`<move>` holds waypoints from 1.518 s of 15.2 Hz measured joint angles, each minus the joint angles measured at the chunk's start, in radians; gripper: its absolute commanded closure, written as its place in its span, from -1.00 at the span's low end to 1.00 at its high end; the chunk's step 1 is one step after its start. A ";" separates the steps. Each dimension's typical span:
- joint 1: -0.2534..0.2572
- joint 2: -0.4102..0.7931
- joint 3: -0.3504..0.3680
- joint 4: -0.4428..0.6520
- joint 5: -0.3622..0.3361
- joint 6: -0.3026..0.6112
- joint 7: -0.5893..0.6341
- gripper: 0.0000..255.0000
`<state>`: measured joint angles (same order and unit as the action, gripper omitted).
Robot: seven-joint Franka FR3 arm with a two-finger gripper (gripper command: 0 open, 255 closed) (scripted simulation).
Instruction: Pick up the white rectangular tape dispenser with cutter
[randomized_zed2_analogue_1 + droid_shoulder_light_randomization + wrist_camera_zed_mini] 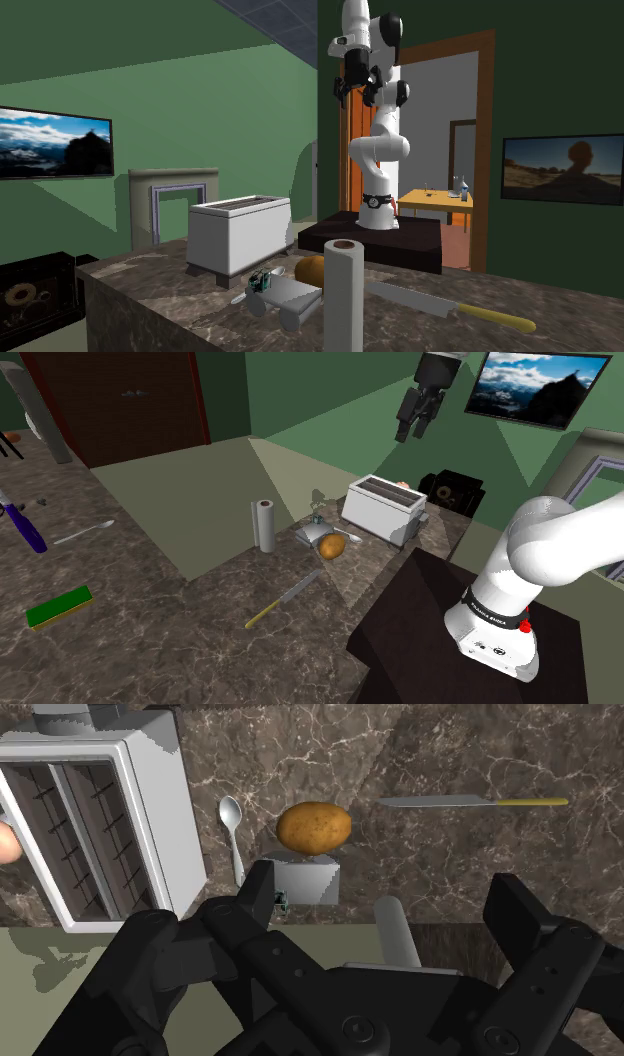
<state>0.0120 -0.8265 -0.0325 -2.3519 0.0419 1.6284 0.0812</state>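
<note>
The tape dispenser (314, 535) is a small pale grey-white block with a dark cutter end. It lies on the dark marble counter (200, 632) between the paper towel roll and the toaster, touching a brown potato (333, 545). It is also in the second exterior view (283, 296), and in the wrist view (305, 882) it lies far below, ahead of the fingers. My gripper (415, 422) hangs high above the counter, over the toaster side, well clear of everything. It also appears near the ceiling (350, 90). Its fingers (520, 919) stand apart with nothing between them.
A white toaster (385, 507) stands just beyond the dispenser, with a spoon (231, 819) beside it. A paper towel roll (265, 525) stands upright nearby. A yellow-handled knife (285, 599) lies nearer the stand. A green sponge (58, 607) and another spoon (85, 532) lie far off.
</note>
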 measured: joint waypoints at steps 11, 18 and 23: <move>-0.002 0.210 -0.058 -0.090 -0.018 0.300 -0.083 -1.00; 0.000 0.439 -0.116 -0.087 -0.009 0.526 -0.171 -1.00; 0.010 0.630 -0.151 -0.042 0.029 0.671 -0.243 -1.00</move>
<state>0.0216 -0.1966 -0.1839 -2.3935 0.0711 2.2990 -0.1618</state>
